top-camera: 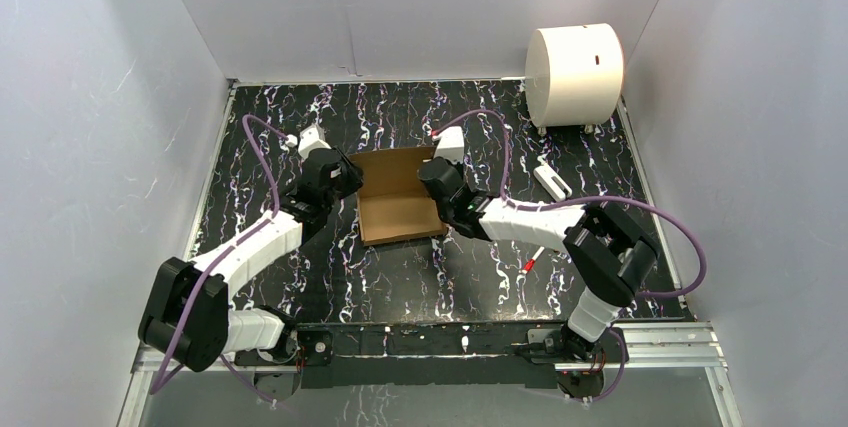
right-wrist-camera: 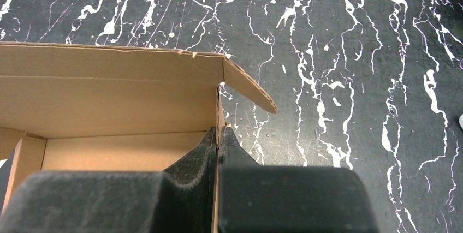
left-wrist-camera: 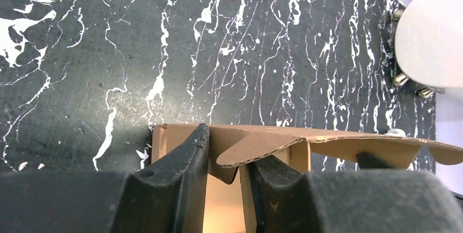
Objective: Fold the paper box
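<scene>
The paper box (top-camera: 400,202) is brown cardboard lying half-formed on the black marbled table, between the two arms. My left gripper (top-camera: 345,182) sits at its left side. In the left wrist view the gripper (left-wrist-camera: 232,151) is open and straddles a standing wall of the box (left-wrist-camera: 338,147). That wall lies against the right finger (left-wrist-camera: 273,184), a gap separates it from the left finger, and a rounded flap hangs over them. My right gripper (top-camera: 432,182) is at the right side. In the right wrist view it (right-wrist-camera: 219,135) is shut on the thin right wall of the box (right-wrist-camera: 109,96).
A large white cylinder (top-camera: 573,74) stands at the back right corner. A small white object (top-camera: 552,180) and a red-tipped item (top-camera: 531,262) lie on the table right of the box. White walls enclose the table on three sides.
</scene>
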Available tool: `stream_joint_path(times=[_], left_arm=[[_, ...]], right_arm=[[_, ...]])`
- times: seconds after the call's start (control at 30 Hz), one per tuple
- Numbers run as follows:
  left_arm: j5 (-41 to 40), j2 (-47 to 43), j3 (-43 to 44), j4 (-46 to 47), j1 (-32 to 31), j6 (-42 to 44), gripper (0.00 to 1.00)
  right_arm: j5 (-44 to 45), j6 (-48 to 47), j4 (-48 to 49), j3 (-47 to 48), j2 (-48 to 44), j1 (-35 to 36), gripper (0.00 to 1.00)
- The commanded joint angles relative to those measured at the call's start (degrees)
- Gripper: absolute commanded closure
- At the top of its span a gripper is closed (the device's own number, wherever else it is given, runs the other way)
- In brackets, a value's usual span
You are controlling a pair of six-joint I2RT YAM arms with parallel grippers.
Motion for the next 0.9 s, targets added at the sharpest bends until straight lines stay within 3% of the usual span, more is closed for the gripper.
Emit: stream_joint_path(times=[0.0, 0.37, 0.87], left_arm=[[0.1, -1.9, -0.9, 7.1, -1.7, -5.9, 0.76], [0.7, -3.8, -6.1, 10.7, -3.3, -13.3, 0.7], [0.8, -6.7, -11.6, 12.1, -5.6, -16.5, 0.6]], right_arm=[[-0.4, 2.5, 1.2, -2.0, -0.7, 1.7, 1.0], [0.8, 4.7, 2.6, -5.5, -2.3, 3.5, 1.0], [4.0, 6.4, 3.4, -9.4, -2.4, 6.0, 1.0]])
